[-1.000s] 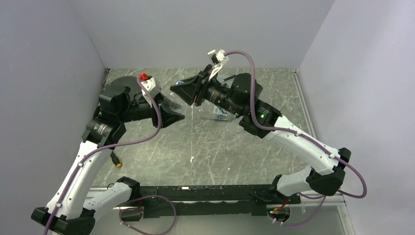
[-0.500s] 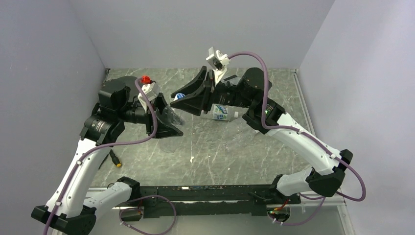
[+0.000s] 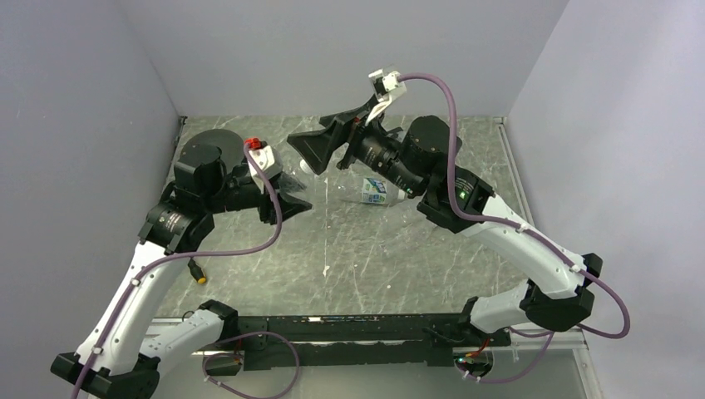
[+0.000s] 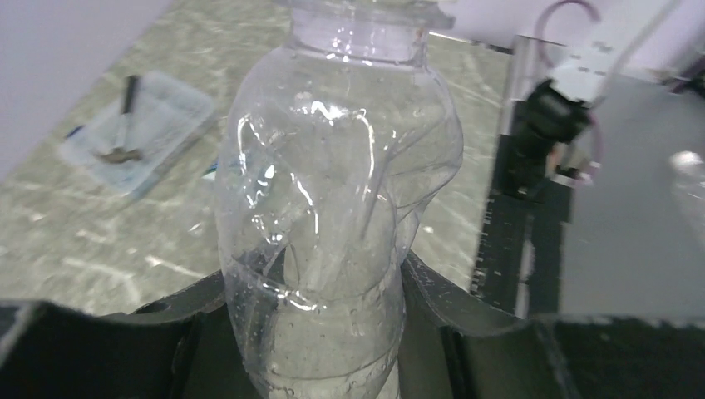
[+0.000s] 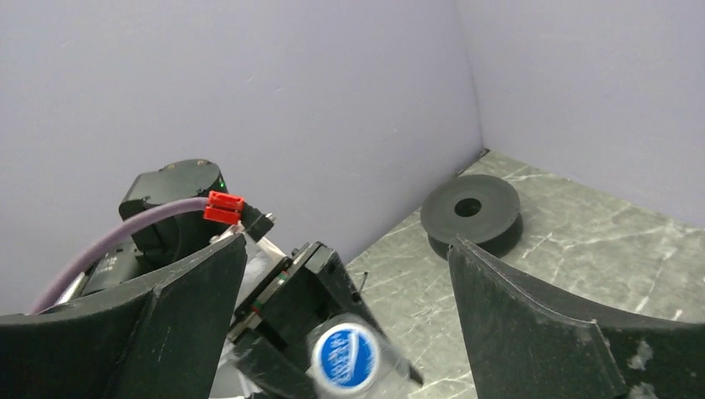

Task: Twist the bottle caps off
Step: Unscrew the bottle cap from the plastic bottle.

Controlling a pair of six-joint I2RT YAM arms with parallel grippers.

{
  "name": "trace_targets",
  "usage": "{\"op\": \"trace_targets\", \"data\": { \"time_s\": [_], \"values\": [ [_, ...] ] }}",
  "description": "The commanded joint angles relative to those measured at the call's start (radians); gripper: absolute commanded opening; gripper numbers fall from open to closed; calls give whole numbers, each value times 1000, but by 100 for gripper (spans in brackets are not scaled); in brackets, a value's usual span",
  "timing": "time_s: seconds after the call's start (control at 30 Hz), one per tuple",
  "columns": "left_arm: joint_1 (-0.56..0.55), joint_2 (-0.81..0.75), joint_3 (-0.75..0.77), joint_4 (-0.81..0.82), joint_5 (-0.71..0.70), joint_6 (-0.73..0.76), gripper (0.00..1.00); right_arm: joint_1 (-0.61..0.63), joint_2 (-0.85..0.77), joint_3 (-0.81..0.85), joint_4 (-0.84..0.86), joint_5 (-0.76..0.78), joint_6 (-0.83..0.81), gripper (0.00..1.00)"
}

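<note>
My left gripper (image 4: 316, 312) (image 3: 287, 196) is shut on a clear, thin plastic bottle (image 4: 337, 191), its fingers pressing the lower body from both sides. The bottle's neck runs out of the top of the left wrist view. My right gripper (image 5: 347, 249) (image 3: 320, 150) stands wide open just past the bottle's top end. A bottle cap (image 5: 345, 357), white with a blue top, shows blurred low between the open fingers at the bottle's mouth. I cannot tell whether it still sits on the neck. A short bottle with a blue-and-white label (image 3: 378, 193) lies on the table under the right arm.
A black round disc (image 5: 470, 212) (image 3: 209, 140) sits at the back left corner. A clear rectangular tray (image 4: 137, 129) holding a small tool lies on the marble table (image 3: 366, 258). A yellow-tipped screwdriver rests near the left arm. Grey walls close in on three sides.
My right gripper was shut at the bottle's cap and has now opened wide, pulling slightly up and back. The left gripper has kept its hold and shifted the bottle a little.
</note>
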Motion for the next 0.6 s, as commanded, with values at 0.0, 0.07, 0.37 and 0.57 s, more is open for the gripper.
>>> {"op": "trace_targets", "data": {
  "time_s": [0.0, 0.07, 0.37, 0.57],
  "values": [
    [-1, -3, -11, 75, -238, 45, 42, 40, 26, 52, -65, 201, 26, 91],
    [-1, -6, -16, 95, -260, 33, 42, 44, 35, 53, -73, 234, 45, 85],
    [-1, -9, -19, 113, -285, 0, 40, 44, 54, 35, -54, 263, 90, 65],
    [-1, -5, -15, 107, -281, -12, 40, 46, 85, 37, -40, 240, 108, 59]
  ]
}}
